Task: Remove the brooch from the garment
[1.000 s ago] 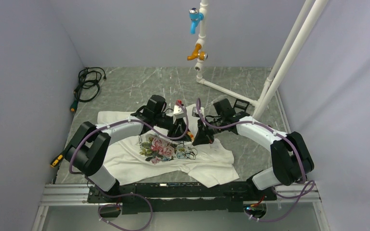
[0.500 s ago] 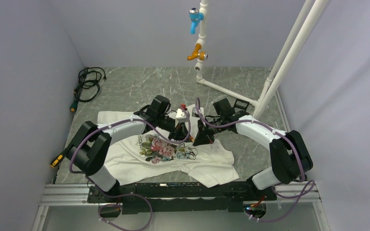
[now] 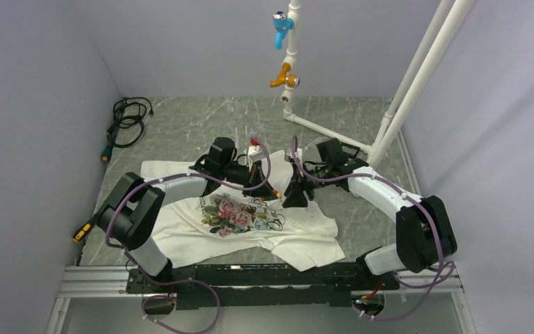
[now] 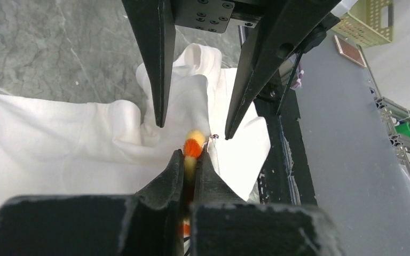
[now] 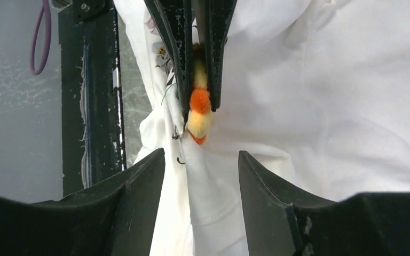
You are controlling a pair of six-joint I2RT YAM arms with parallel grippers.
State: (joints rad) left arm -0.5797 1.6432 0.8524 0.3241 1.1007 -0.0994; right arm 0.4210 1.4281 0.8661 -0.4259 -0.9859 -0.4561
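The brooch (image 4: pixel 193 145), a fuzzy orange and yellow flower, is pinched between the fingertips of my left gripper (image 4: pixel 191 156), which is shut on it. The brooch (image 5: pixel 198 121) is held in the air above the garment (image 5: pixel 325 106), and a small metal pin shows beside it. Facing it, my right gripper (image 5: pixel 201 153) is open, its fingers just short of the brooch. From above, the white garment (image 3: pixel 181 233) lies flat with its rose print up. Both grippers, left (image 3: pixel 272 193) and right (image 3: pixel 295 198), meet at its right chest; the brooch is hidden there.
A yellow-and-black tool (image 3: pixel 82 232) lies at the table's left edge. A coiled black cable (image 3: pixel 126 122) is at the back left. A white pipe frame with blue and orange taps (image 3: pixel 288 52) stands at the back right. The metal base rail (image 3: pixel 250 275) runs along the front.
My left gripper has shut on the brooch and its wrist has turned. My right gripper has gone from shut to open and shifted slightly right.
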